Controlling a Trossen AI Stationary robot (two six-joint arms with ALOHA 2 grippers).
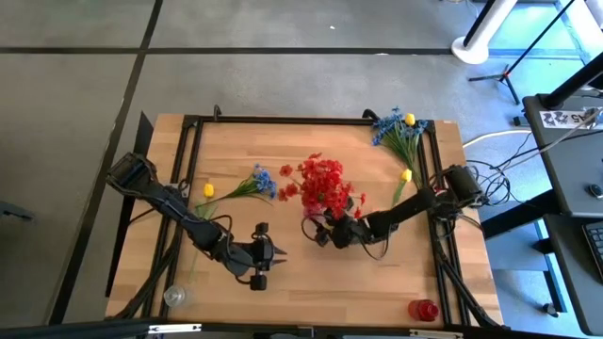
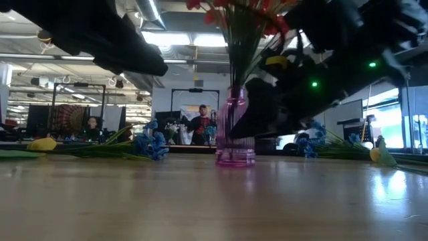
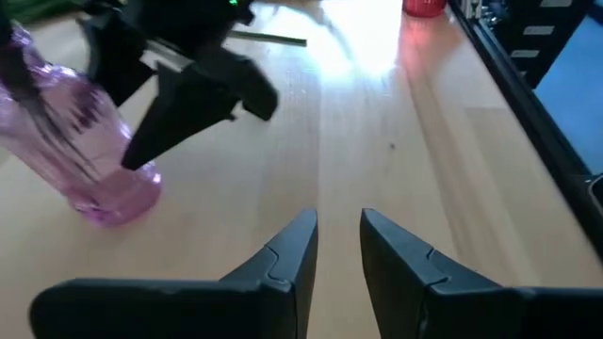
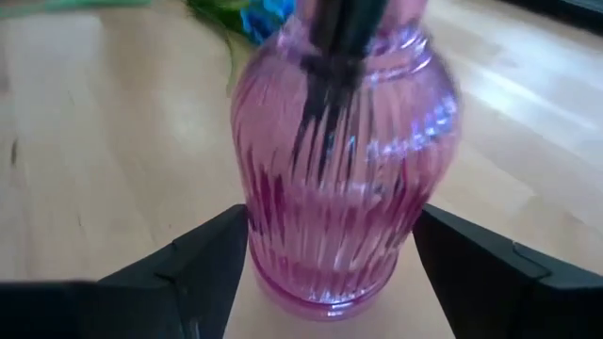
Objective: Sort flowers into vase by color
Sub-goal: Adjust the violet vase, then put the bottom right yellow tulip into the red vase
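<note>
The step in hand is judged to be the handling of the ribbed pink glass vase (image 4: 339, 160), which already carries the bunch of red artificial flowers (image 1: 322, 185) on thin green stems. In the right wrist view the right gripper (image 4: 330, 268) is seen with its two dark fingers spread wide, one on each side of the vase's lower body; whether the pads actually touch the glass cannot be told, so the vase is taken as bracketed, not yet clearly clamped. The left gripper (image 3: 337, 247) is held well above the bare wooden table (image 1: 283, 282) near its front edge, fingers only a little apart and nothing between them. The remaining sprigs lie on the table: a blue-and-yellow spray (image 1: 243, 186) to the left of the vase, and a second blue-and-yellow bunch (image 1: 400, 137) near the far right corner. The next move is judged to call either for closing on the vase to steady or shift it, or for withdrawal without tipping it. The overhead view shows a small clear glass vase (image 1: 173, 297) and a small red vase (image 1: 423, 309) at the front corners, both without flowers; the table-level view alone shows the pink vase standing upright, with people in the room beyond.
</note>
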